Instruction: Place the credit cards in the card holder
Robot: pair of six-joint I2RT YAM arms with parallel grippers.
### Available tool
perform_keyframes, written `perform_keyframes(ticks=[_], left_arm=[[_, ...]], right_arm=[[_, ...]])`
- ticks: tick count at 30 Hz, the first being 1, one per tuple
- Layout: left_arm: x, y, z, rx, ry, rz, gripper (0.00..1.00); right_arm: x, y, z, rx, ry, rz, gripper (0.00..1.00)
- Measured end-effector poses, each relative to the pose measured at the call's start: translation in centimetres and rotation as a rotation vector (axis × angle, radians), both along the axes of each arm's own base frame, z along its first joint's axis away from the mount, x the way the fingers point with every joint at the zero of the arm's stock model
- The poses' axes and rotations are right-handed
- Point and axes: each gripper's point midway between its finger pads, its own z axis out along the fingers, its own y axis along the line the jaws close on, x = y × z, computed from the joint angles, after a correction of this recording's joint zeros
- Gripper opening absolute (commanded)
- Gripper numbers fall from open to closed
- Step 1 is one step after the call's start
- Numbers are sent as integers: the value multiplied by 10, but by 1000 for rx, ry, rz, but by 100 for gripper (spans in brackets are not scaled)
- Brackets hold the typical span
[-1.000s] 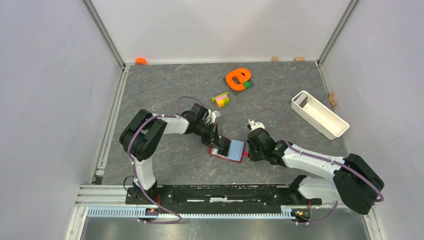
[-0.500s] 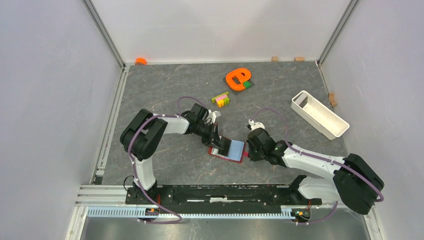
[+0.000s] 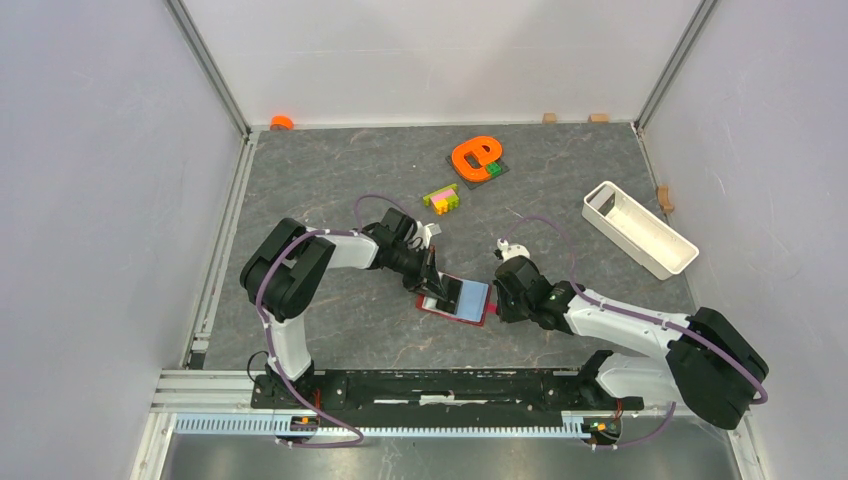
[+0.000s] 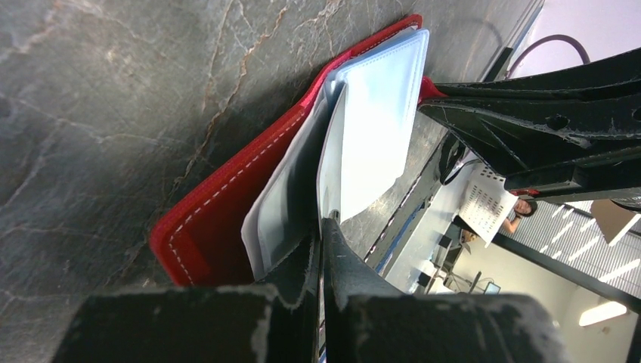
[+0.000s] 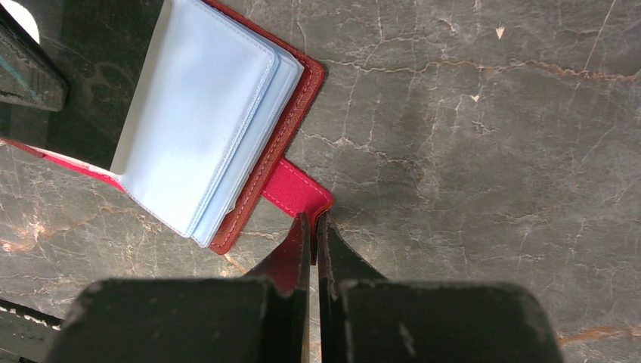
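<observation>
On the grey marbled desk (image 3: 330, 180), the dark-red card holder (image 4: 219, 215) is lying open near the front centre, its light-blue sleeves (image 4: 378, 128) fanning upward. The left gripper (image 4: 321, 227) is pinching the lower edge of one sleeve with its jaws fully closed. The right gripper (image 5: 313, 221) is clamping shut on the red snap tab (image 5: 291, 189) at the holder's opposite side.

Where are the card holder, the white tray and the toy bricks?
card holder (image 5: 196, 113): right wrist view, light-blue inner sleeve.
white tray (image 3: 630, 240): top view, near long wall.
toy bricks (image 3: 441, 198): top view, middle of the stack.
</observation>
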Motion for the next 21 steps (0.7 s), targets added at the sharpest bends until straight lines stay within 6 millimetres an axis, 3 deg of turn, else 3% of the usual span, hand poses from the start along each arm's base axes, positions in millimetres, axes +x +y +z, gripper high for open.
perform_keyframes(ticks=[21], left_arm=[[-6, -6, -2, -8, 27, 9, 8]], right_arm=[[-1, 1, 0, 8, 1, 0, 0]])
